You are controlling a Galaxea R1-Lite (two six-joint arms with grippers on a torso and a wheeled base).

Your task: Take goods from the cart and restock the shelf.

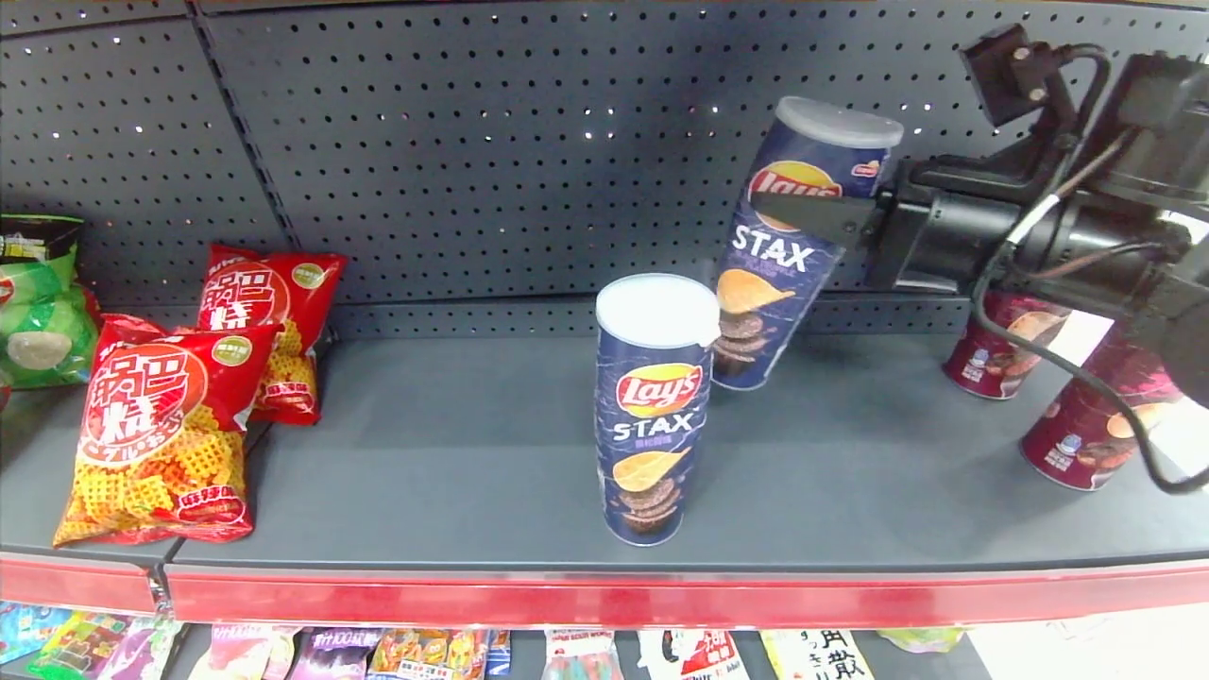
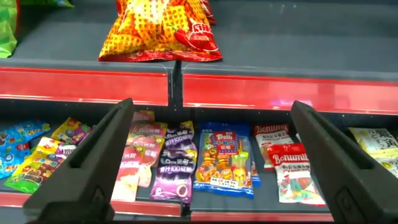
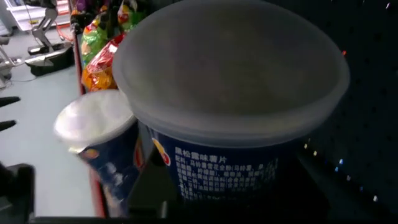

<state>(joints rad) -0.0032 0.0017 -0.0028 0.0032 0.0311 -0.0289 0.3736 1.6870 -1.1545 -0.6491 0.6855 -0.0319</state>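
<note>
My right gripper (image 1: pixel 855 212) is shut on a dark blue chip can (image 1: pixel 791 247) with a translucent lid, held tilted over the back of the grey shelf (image 1: pixel 453 453), its base just above or touching the shelf. The same can's lid (image 3: pixel 233 68) looms close in the right wrist view. A second blue chip can (image 1: pixel 654 406) stands upright nearer the shelf's front, just left of the held one; its white lid (image 3: pixel 93 121) shows beside the held can. My left gripper (image 2: pixel 208 162) is open, below the shelf's red front edge, facing the lower shelf of candy bags.
Two red snack bags (image 1: pixel 170 425) lean at the shelf's left, with a green bag (image 1: pixel 38 312) beyond. Two maroon chip cans (image 1: pixel 1086 416) stand at the right under my right arm. A pegboard wall (image 1: pixel 472 142) backs the shelf. Candy packets (image 2: pixel 224 158) fill the lower shelf.
</note>
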